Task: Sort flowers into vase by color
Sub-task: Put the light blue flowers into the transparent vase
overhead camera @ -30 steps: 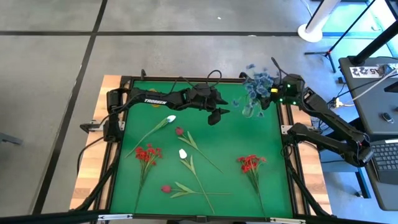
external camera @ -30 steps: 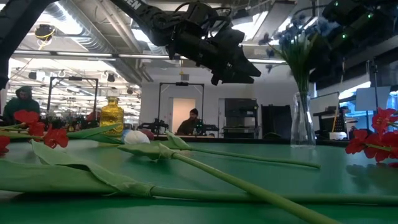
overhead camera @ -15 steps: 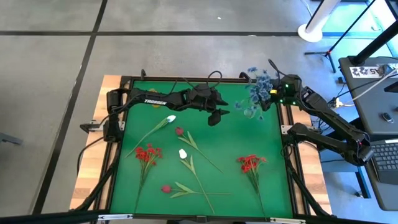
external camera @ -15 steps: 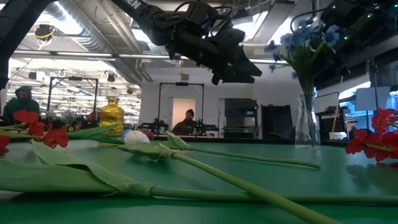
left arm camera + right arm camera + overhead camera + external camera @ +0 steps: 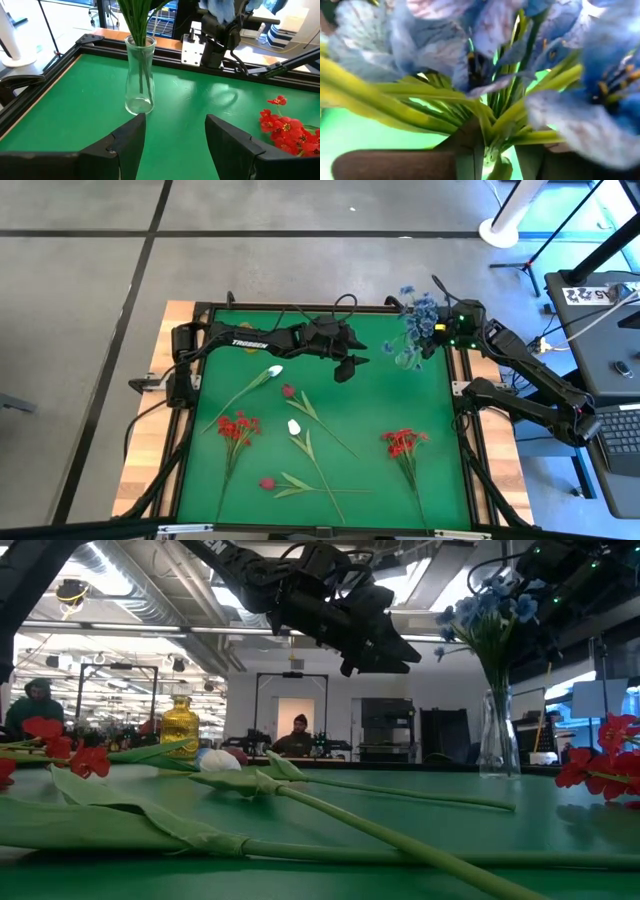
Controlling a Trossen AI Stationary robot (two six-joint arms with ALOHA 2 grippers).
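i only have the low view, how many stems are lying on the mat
observer: six in the high view: two red clusters, two white tulips, two dark red buds.
operator: is the left claw carrying anything
observer: no, the left wrist view shows the left claw open and empty, facing the vase.
operator: where is the right claw
observer: from above, the right claw is at the mat's far right edge, right beside the blue flowers.
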